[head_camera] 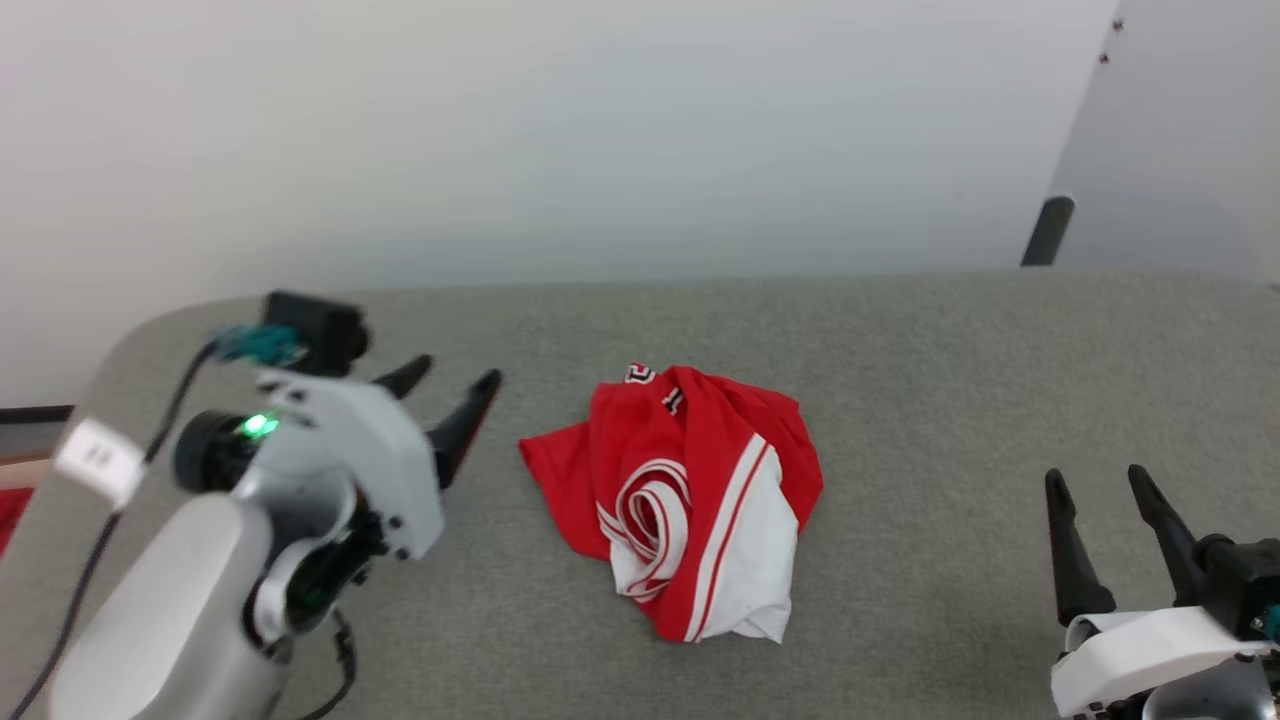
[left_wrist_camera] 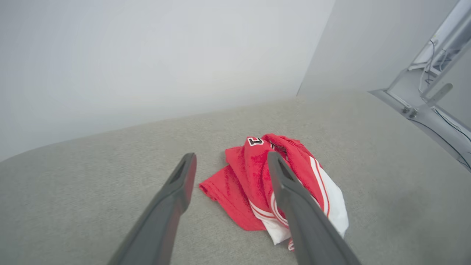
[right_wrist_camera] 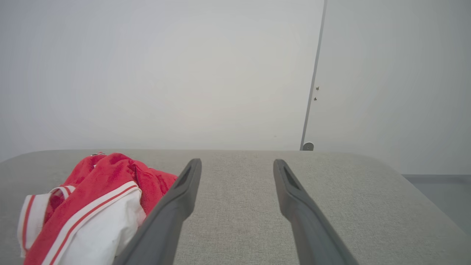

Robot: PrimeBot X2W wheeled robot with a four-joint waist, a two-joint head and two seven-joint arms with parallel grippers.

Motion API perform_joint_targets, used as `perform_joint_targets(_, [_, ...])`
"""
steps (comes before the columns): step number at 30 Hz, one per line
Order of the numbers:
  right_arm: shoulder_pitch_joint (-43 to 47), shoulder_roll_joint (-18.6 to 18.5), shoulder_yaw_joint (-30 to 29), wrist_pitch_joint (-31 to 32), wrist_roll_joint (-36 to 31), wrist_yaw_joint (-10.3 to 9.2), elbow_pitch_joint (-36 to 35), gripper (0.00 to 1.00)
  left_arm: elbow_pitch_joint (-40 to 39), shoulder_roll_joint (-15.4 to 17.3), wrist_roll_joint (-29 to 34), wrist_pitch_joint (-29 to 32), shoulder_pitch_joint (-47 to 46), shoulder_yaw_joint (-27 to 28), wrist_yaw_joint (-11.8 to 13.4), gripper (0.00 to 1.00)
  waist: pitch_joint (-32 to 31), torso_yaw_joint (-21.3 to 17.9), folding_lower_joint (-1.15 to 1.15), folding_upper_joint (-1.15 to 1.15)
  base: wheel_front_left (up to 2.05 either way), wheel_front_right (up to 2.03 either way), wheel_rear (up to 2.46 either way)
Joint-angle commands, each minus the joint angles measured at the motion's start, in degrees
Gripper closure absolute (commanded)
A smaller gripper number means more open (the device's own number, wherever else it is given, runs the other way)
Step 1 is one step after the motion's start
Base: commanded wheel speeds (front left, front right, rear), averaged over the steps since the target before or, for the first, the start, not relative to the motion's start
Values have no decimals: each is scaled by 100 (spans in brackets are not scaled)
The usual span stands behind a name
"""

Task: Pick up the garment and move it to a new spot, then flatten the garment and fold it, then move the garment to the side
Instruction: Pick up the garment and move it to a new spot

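Note:
The garment (head_camera: 690, 495) lies crumpled in a heap in the middle of the grey padded table (head_camera: 950, 400), red with a white sleeve and striped trim, a bit of black lettering at its far edge. It appears as a heap in the left wrist view (left_wrist_camera: 254, 173) and at the lower left of the right wrist view (right_wrist_camera: 92, 198). My left gripper (head_camera: 455, 378) hangs open to the left of the heap, apart from it, nothing between its fingers (left_wrist_camera: 182, 180). My right gripper (head_camera: 1098, 478) stands open at the lower right, well away from the cloth.
A white wall rises behind the table's far edge. A dark post (head_camera: 1047, 232) stands at the far right by a wall corner. A red thing (head_camera: 8, 515) shows at the left edge beyond the table. A metal frame (left_wrist_camera: 427, 106) crosses the left wrist view.

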Motion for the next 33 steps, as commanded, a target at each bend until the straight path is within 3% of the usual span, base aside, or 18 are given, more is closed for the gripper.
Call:
perform_joint_targets(1, [76,-15,51,21,40,0,-19,0,-106,63,76,-238,234,97,44,0,-189,174,0,0,0,0,0])
perform_joint_targets(8, [186,-39,216,-4,82,0,9,0,-550,371,117,-1460,1303,745,240,0,-342,233,0,0,0,0,0])
perform_joint_targets(22, [407,-117,179,-285,160,0,138,0,-369,500,335,-3540,2846,1402,108,0,-475,333,0,0,0,0,0])
perform_joint_targets(33, [569,-44,102,-284,162,0,145,0,-239,344,380,-3937,3311,1638,-38,0,-428,493,0,0,0,0,0])
